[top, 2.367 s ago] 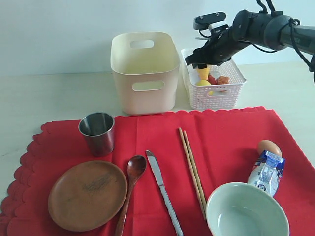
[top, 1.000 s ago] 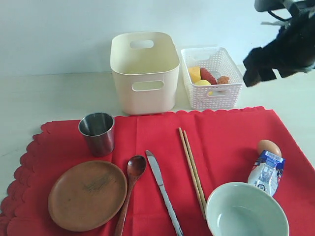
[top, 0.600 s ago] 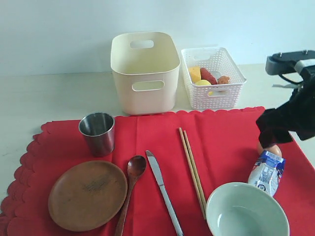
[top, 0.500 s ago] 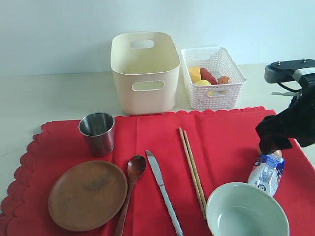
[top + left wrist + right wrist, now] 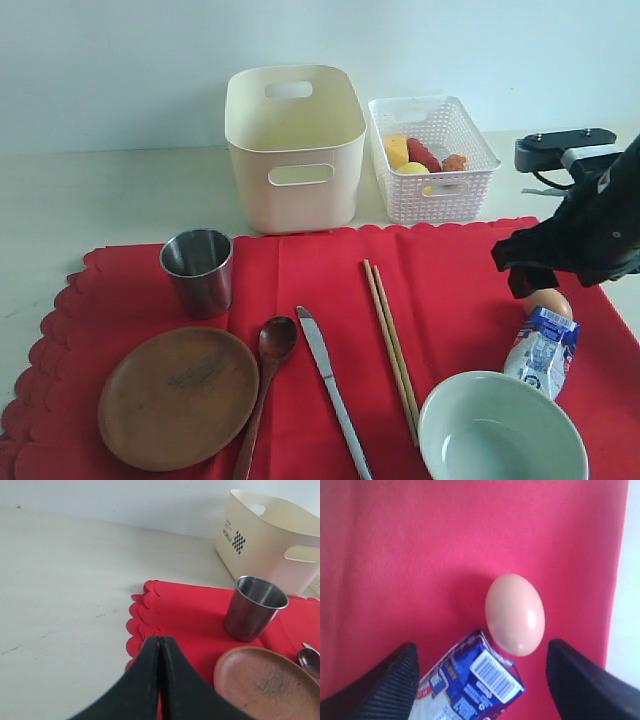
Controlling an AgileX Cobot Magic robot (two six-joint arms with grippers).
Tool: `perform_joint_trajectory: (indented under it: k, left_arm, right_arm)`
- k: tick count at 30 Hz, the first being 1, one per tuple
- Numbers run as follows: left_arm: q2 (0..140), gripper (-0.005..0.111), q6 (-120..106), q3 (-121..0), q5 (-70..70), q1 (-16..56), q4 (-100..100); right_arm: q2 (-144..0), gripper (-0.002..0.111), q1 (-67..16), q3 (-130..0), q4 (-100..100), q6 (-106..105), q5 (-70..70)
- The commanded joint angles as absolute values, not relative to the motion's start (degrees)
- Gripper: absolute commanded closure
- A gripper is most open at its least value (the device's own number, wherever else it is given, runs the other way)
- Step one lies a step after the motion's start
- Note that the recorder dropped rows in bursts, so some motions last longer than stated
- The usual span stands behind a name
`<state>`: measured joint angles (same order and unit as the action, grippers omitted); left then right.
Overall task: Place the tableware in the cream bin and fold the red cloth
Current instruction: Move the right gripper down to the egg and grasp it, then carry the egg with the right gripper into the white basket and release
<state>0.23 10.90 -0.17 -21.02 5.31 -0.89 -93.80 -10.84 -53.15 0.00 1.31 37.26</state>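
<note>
The red cloth (image 5: pixel 450 270) lies flat under a steel cup (image 5: pixel 198 270), wooden plate (image 5: pixel 178 395), spoon (image 5: pixel 268 365), knife (image 5: pixel 328 385), chopsticks (image 5: pixel 390 345) and pale bowl (image 5: pixel 500 430). Behind it stands the cream bin (image 5: pixel 293 140). My right gripper (image 5: pixel 530 275) hangs open over the cloth's right side. In the right wrist view its fingers (image 5: pixel 395 680) flank an egg (image 5: pixel 515 614) and a milk carton (image 5: pixel 470 685). My left gripper (image 5: pixel 160 641) is shut and empty near the cloth's scalloped left edge (image 5: pixel 142 625), short of the cup (image 5: pixel 254 607) and plate (image 5: pixel 270 682).
A white lattice basket (image 5: pixel 432 160) with food items stands right of the cream bin. The egg (image 5: pixel 548 301) and milk carton (image 5: pixel 542 352) lie beside the bowl. Bare table (image 5: pixel 110 190) lies left of the bin and around the cloth.
My right arm has swung from above the white basket down to the cloth's right side, over the egg and carton. The tableware and the left gripper have not moved.
</note>
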Motion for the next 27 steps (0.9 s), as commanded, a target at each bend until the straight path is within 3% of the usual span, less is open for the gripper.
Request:
perform_joint_trajectory:
  k: [1,19,22,27]
  left_arm:
    - [0.0,0.107,10.9,0.0,-20.5,5.3,-1.0]
    - [0.0,0.107,10.9,0.0,-20.5,5.3,-1.0]
    - [0.0,0.107,10.9,0.0,-20.5,5.3,-1.0]
    - [0.0,0.107,10.9,0.0,-20.5,5.3,-1.0]
  right_arm:
    - [-98.5,0.042,-10.6,-57.0,-2.1,1.5,36.5]
    - [-109.5,0.045,-6.0,-61.1,5.1,-6.9,37.6]
    - [-109.9,0.058,-6.0,-61.1,5.1,-6.9,37.5]
    - [-109.9,0.094,-6.0,-61.1,2.1,-5.7,37.2]
